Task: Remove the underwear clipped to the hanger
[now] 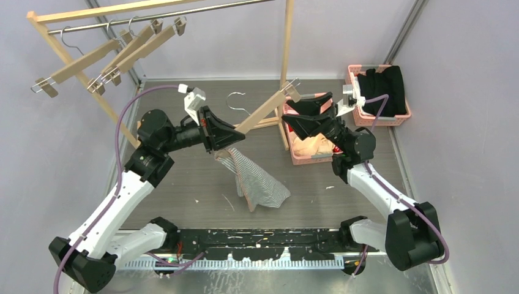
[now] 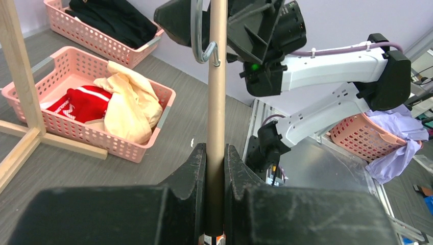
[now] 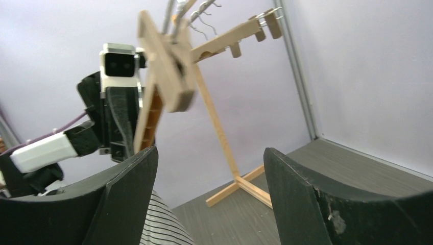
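Observation:
My left gripper is shut on the bar of a wooden clip hanger and holds it slanted above the table; the left wrist view shows the bar pinched between my jaws. The grey-and-white pinstriped underwear hangs from the hanger's lower end beneath that gripper, clear of the table; its clip is hidden. My right gripper is open and empty beside the hanger's upper end. In the right wrist view the clip end lies above my open jaws, with the striped cloth below. The red underwear and the cream underwear lie in a pink basket.
A wooden clothes rack holds several bare clip hangers at the back left. Its upright post stands between the arms' grippers. The pink basket sits under the right gripper. A second pink basket with a black garment is at the back right.

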`<state>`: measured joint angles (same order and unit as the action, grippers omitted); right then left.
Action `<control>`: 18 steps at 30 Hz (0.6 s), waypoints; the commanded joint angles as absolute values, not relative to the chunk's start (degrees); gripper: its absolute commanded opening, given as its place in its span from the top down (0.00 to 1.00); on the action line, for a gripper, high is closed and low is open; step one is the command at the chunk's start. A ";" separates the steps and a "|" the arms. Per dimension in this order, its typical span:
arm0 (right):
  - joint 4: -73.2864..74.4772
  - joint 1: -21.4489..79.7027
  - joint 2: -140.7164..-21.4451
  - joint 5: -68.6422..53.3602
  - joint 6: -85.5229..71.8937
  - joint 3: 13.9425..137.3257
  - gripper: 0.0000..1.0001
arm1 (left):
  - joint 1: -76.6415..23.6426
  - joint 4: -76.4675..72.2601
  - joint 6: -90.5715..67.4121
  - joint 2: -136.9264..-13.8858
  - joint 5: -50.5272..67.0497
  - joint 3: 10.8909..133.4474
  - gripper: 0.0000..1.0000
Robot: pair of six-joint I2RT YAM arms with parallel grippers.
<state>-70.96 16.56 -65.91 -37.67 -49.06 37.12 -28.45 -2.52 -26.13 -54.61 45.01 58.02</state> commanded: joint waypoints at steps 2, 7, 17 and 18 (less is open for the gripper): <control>-79.89 19.51 -65.57 -37.52 -51.24 39.84 0.19 | -29.98 -11.22 -28.14 -56.64 41.70 58.69 1.00; -76.76 21.41 -65.40 -37.12 -48.03 41.30 0.22 | -32.12 -12.01 -28.32 -59.18 41.61 59.57 1.00; -77.39 23.50 -67.65 -35.07 -46.17 43.26 0.29 | -36.88 -14.75 -28.61 -60.95 39.77 59.82 1.00; -77.80 23.59 -67.83 -34.87 -46.34 43.40 0.31 | -37.20 -15.28 -28.83 -61.10 39.59 59.66 1.00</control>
